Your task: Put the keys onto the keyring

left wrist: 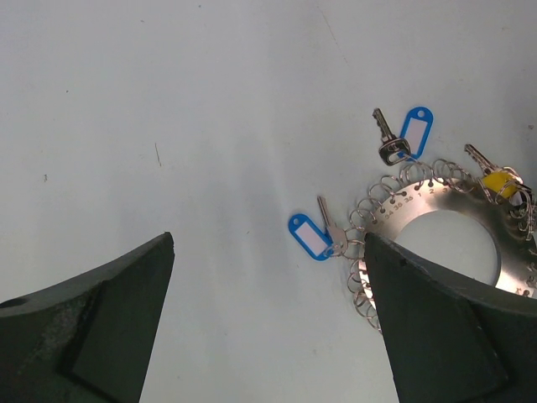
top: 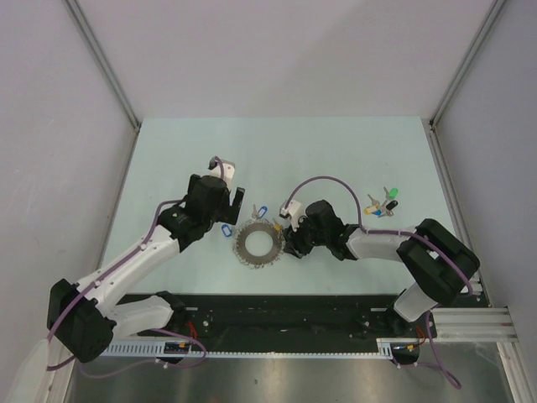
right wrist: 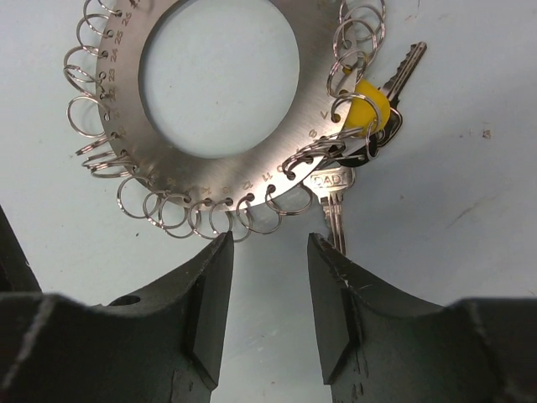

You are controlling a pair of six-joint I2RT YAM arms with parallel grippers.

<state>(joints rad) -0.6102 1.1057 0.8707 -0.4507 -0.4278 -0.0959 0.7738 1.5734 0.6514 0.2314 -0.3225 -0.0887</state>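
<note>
The keyring (top: pixel 257 244) is a flat grey metal disc with a wide hole and many small split rings round its rim, also in the left wrist view (left wrist: pixel 470 220) and right wrist view (right wrist: pixel 210 143). A key with a blue tag (left wrist: pixel 312 237) hangs on its left rim; another blue-tagged key (left wrist: pixel 403 134) lies at its far edge. A yellow-capped key (right wrist: pixel 369 105) and a plain silver key (right wrist: pixel 333 206) hang on its right rim. My left gripper (top: pixel 228 201) is open, left of the ring. My right gripper (right wrist: pixel 270 252) is open, empty, just before the ring's rim.
Several loose keys with green, yellow, blue and black caps (top: pixel 383 203) lie on the pale green table (top: pixel 352 151) at the right, behind my right arm. Grey walls stand at both sides and the back.
</note>
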